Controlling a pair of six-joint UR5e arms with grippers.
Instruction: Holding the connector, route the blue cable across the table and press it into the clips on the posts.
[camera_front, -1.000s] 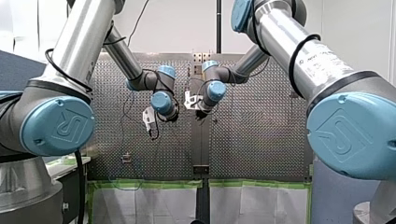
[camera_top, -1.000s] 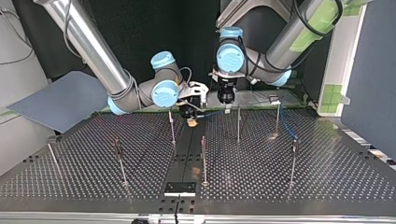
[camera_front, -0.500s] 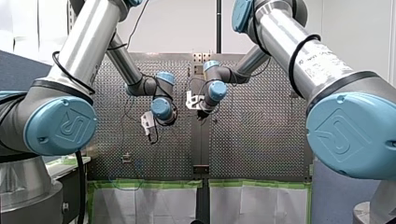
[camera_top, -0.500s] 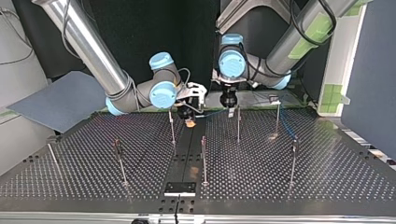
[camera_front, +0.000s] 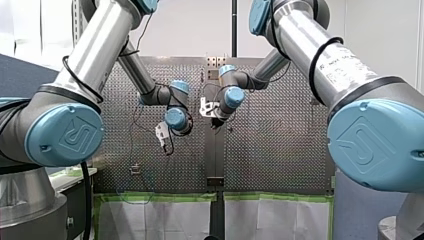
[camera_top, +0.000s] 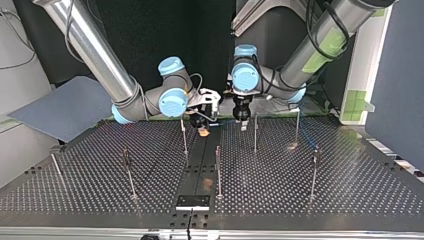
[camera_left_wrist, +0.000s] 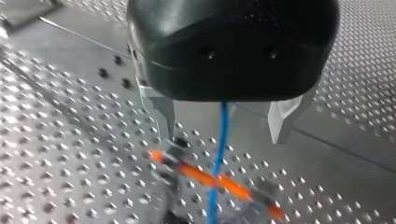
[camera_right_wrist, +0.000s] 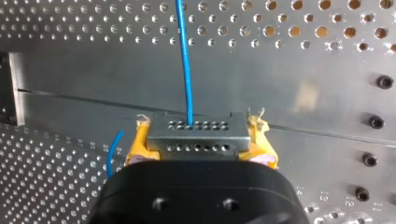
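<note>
1. My right gripper (camera_right_wrist: 200, 133) is clamped on the connector (camera_right_wrist: 197, 140), a grey metal block with two rows of small holes. Its yellow pads (camera_right_wrist: 139, 143) press against the block's two sides.
2. The blue cable (camera_right_wrist: 185, 65) leaves the connector's face and runs straight ahead of that gripper over the perforated worktop (camera_right_wrist: 289, 93).
3. My left gripper (camera_left_wrist: 223, 123) stands wide open and grips nothing. Its metal fingers (camera_left_wrist: 161, 116) are well apart, and the cable passes down between them, touching neither.
4. Just under the left gripper the cable crosses an orange clip (camera_left_wrist: 205, 176). The clip is blurred, so I cannot tell whether the cable is seated in it.
5. In the top view the connector, in my right gripper, is low over the worktop at its 12 o'clock edge, near the middle seam.
6. In the same view my left gripper is at 3 o'clock from my right one, with a short stretch of cable between them. A thin post (camera_top: 255, 135) stands just beside it.
7. More cable shows toward 2 o'clock on the worktop, between two other posts (camera_top: 313, 172).
</note>
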